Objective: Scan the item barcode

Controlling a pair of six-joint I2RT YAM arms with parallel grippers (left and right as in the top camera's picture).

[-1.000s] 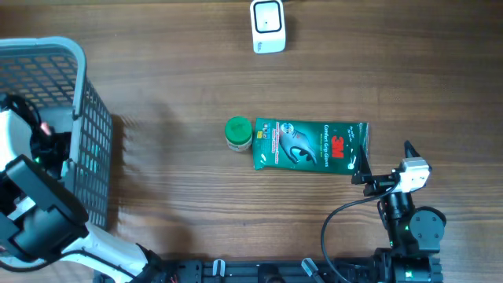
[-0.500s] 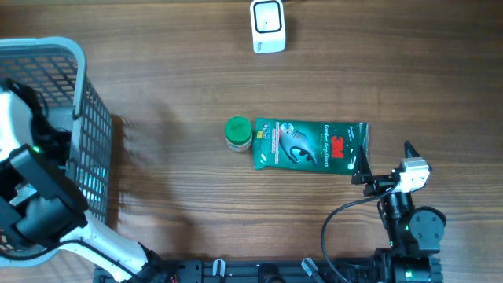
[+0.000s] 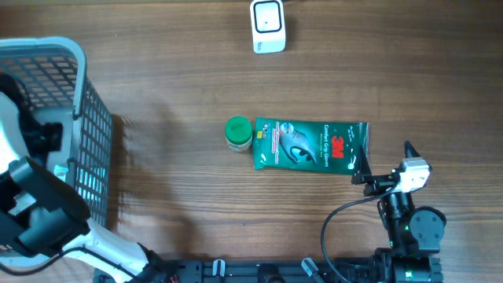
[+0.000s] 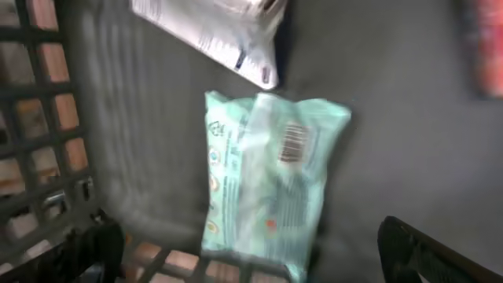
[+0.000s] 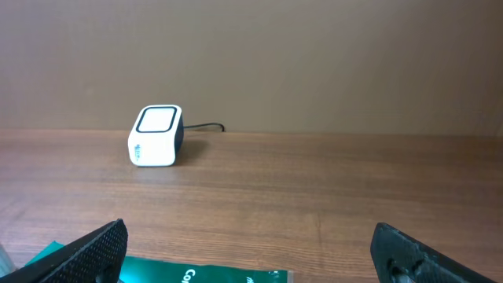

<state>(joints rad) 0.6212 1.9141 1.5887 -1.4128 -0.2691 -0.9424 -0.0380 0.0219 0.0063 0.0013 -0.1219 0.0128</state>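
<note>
Left gripper (image 4: 247,240) is hanging inside the grey mesh basket (image 3: 88,118) at the left edge of the overhead frame. Its jaws are standing wide and are holding nothing. A pale mint packet (image 4: 267,181) is lying flat on the basket floor in the centre of the left wrist view. Its barcode (image 4: 292,143) is facing up and its lower end is reaching down between the two fingertips; I cannot tell whether they are touching it. A white packet (image 4: 212,31) is lying just above it.

Right gripper (image 5: 250,236) is resting at the lower right of the overhead frame, jaws spread wide and empty. It is pointing toward the white scanner (image 3: 268,25) at top centre. A green 3M glove pack (image 3: 310,145) is lying mid-table just beside its fingertips, with a green-lidded jar (image 3: 238,134) touching the pack's left end.
</note>
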